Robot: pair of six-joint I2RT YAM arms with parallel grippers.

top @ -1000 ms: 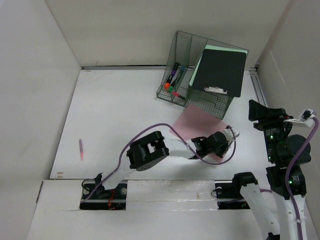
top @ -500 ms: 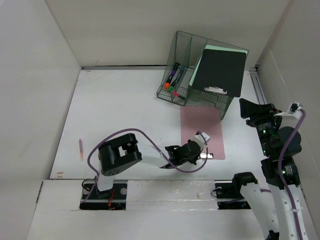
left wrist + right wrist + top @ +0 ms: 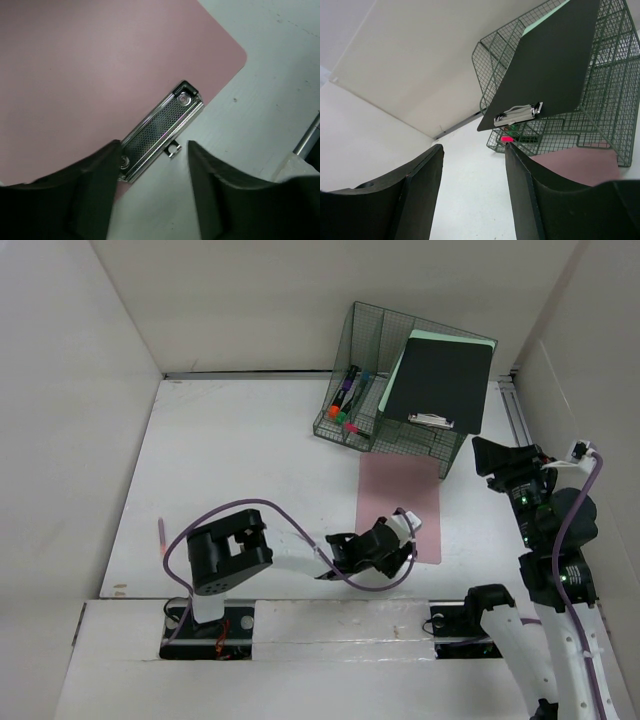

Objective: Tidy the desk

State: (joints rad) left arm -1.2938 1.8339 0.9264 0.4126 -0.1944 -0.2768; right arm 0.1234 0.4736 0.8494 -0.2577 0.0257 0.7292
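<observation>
The desk is a white tabletop between white walls. A pink clipboard lies flat on it in front of the mesh organizer. My left gripper hovers low over the board's near edge. In the left wrist view this gripper is open, its fingers either side of the metal clip without pinching it; the pink clipboard fills the upper left. My right gripper is raised at the right and, in its own view, open and empty.
The dark green organizer holds a black clipboard leaning upright, a pale green board behind it, and coloured markers in its left compartment. A pink pen lies near the left wall.
My left gripper swung the clip end of the pink clipboard to the left and straightened it, then opened and let go of the clip. The right arm shifted slightly left.
</observation>
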